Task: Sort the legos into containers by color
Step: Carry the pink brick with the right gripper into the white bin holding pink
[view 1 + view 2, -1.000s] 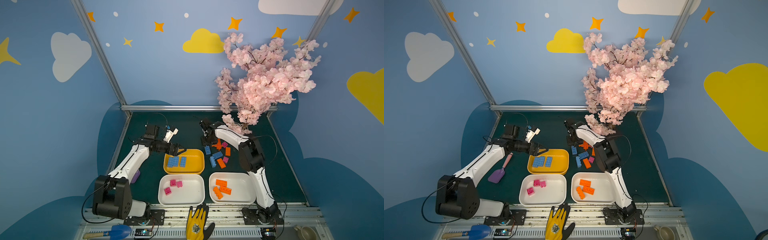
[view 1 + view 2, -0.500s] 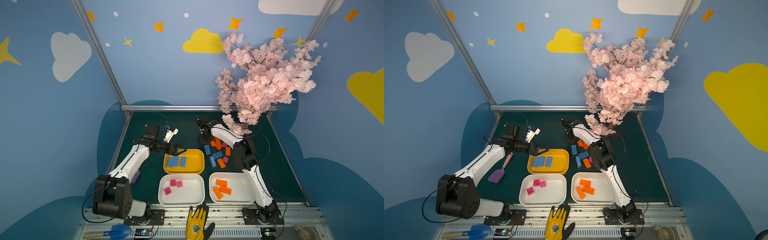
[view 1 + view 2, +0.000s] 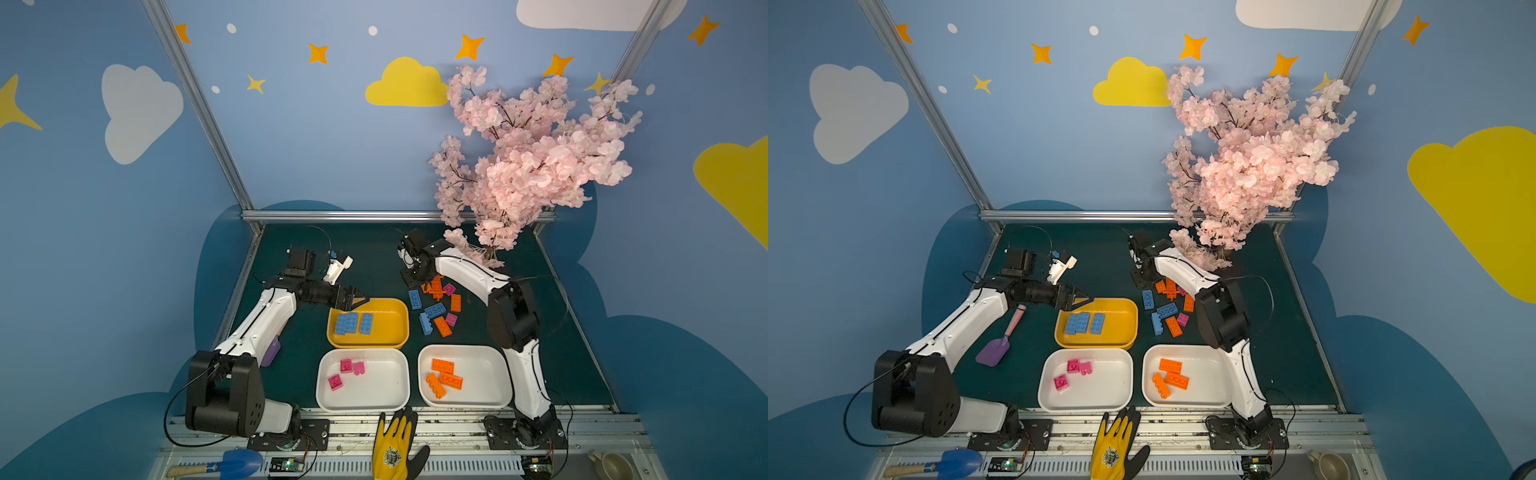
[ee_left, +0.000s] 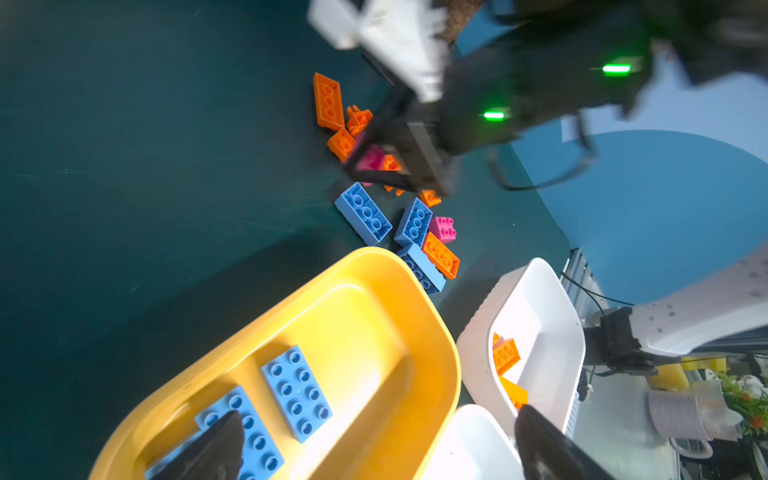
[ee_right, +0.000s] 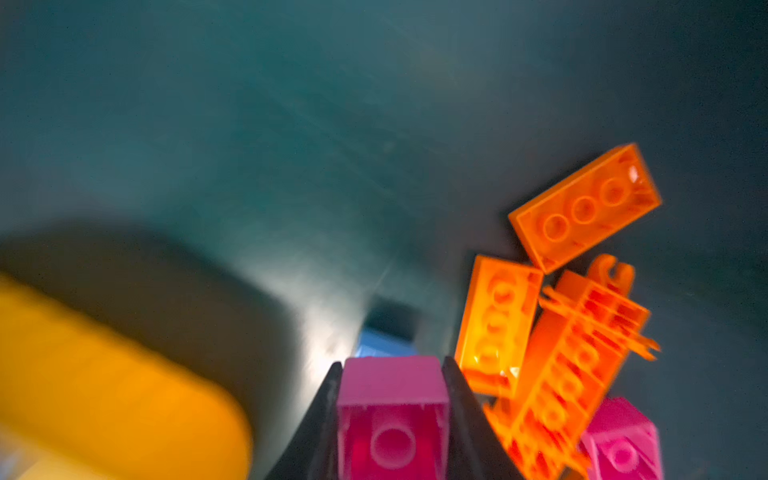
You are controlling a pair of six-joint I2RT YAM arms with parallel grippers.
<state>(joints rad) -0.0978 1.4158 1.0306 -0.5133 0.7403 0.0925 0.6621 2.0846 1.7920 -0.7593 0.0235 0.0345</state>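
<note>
Pink brick (image 5: pixel 392 415) is pinched between the right gripper's (image 5: pixel 390 365) jaws, clamped on its flat sides so it can't twist, at the far edge of the loose pile (image 3: pixel 436 307) on the green mat (image 3: pixel 370 253). Whether it's off the mat, I can't tell. I'd bet it's bound for the middle white tray (image 3: pixel 374 399), where other pinks lie. Orange sits in the right-hand white tray (image 3: pixel 486 374), blue in the yellow tray (image 3: pixel 390 332). The left gripper (image 3: pixel 358 300) hangs spread wide and empty over that tray's far-left corner, well clear of the pile.
</note>
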